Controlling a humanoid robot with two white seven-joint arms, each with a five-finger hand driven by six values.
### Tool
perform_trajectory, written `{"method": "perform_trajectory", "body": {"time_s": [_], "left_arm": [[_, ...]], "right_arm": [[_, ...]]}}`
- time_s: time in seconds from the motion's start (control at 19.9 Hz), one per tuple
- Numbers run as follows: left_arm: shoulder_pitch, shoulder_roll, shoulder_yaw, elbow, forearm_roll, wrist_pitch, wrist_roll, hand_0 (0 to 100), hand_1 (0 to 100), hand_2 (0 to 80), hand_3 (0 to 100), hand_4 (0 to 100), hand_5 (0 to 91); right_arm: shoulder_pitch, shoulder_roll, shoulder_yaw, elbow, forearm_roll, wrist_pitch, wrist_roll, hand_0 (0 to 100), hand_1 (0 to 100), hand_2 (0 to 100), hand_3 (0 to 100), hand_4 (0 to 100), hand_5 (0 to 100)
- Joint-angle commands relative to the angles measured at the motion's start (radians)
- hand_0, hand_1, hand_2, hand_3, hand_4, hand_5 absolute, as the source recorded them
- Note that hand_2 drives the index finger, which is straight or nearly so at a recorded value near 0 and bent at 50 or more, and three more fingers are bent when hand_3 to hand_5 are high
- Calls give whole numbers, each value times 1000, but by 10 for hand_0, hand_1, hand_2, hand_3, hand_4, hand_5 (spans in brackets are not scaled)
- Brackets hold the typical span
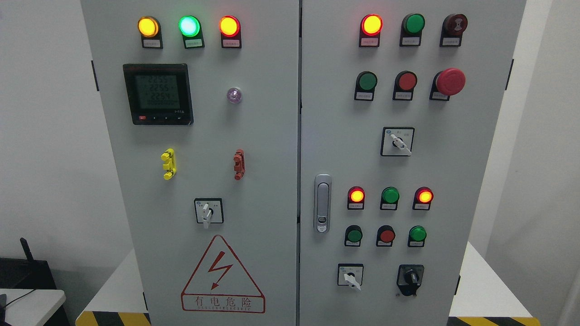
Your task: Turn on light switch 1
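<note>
A grey two-door electrical control cabinet (pixel 272 136) fills the head view, with neither robot hand in the picture, so the state of their fingers cannot be told. Lowest on the doors, a red-bordered lightning warning triangle (pixel 222 276) with Chinese characters sits on the left door, while a white-handled rotary switch (pixel 350 276) and a black knob selector (pixel 410 278) sit side by side on the right door. Which control is light switch 1 cannot be told, as the small labels are too blurred to read. Above them run three push buttons, green (pixel 354 235), red (pixel 386 236) and green (pixel 417 234), under a row of indicator lamps, two glowing red-orange (pixel 356 195) beside an unlit green one (pixel 390 195). A metal door latch (pixel 322 203) stands at the right door's inner edge. Another rotary switch (pixel 207 212) sits mid-left, below a yellow clip (pixel 168 164) and a red clip (pixel 239 164). Higher up are a digital power meter (pixel 158 93) with lit digits, a red mushroom emergency stop button (pixel 449 82), and along the top left, lit yellow (pixel 147 26), green (pixel 189 26) and red (pixel 229 26) lamps. Behind, a white wall (pixel 41 113) and a platform edged in black-and-yellow hazard striping (pixel 113 318).
</note>
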Motion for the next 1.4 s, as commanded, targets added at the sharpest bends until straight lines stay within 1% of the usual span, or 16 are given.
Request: {"method": "perform_trajectory", "body": {"time_s": [0.0, 0.1, 0.2, 0.35, 0.45, 0.6, 0.7, 0.85, 0.95, 1.2, 1.35], "left_arm": [[-105, -18, -236, -99, -54, 70, 44, 406, 141, 430, 721, 799, 656], [-135, -44, -289, -100, -62, 112, 70, 405, 144, 434, 730, 804, 668], [-148, -55, -331, -100, -83, 147, 94, 405, 145, 437, 733, 807, 677], [-180, -71, -345, -100, -143, 195, 123, 405, 153, 450, 745, 816, 698], [-189, -77, -375, -100, -186, 230, 148, 410, 180, 468, 764, 830, 727], [-210, -78, -423, -100, -220, 296, 209, 412, 222, 480, 795, 844, 753], [-232, -84, -454, -99, -226, 362, 254, 393, 241, 487, 803, 850, 757], [-258, -88, -484, -99, -227, 414, 271, 375, 276, 502, 823, 858, 774], [-279, -88, -495, -97, -229, 437, 300, 370, 288, 504, 827, 860, 777], [-338, -95, -561, -94, -229, 550, 398, 359, 347, 506, 832, 864, 790], [-368, -95, -576, -87, -227, 595, 415, 353, 365, 506, 833, 864, 793]], "right_arm": [[1, 0, 23, 0, 5, 1, 0, 120, 389, 0, 0, 0, 0], [0, 0, 23, 0, 5, 1, 0, 120, 389, 0, 0, 0, 0], [0, 0, 23, 0, 5, 1, 0, 120, 389, 0, 0, 0, 0], [0, 1, 23, 0, 5, 1, 0, 120, 389, 0, 0, 0, 0], [0, 0, 23, 0, 5, 1, 0, 120, 389, 0, 0, 0, 0], [0, 0, 23, 0, 5, 1, 0, 120, 389, 0, 0, 0, 0], [0, 0, 23, 0, 5, 1, 0, 120, 389, 0, 0, 0, 0], [1, 0, 23, 0, 5, 1, 0, 120, 389, 0, 0, 0, 0], [0, 0, 23, 0, 5, 1, 0, 120, 389, 0, 0, 0, 0], [0, 1, 23, 0, 5, 1, 0, 120, 389, 0, 0, 0, 0], [1, 0, 23, 0, 5, 1, 0, 120, 389, 0, 0, 0, 0]]}}
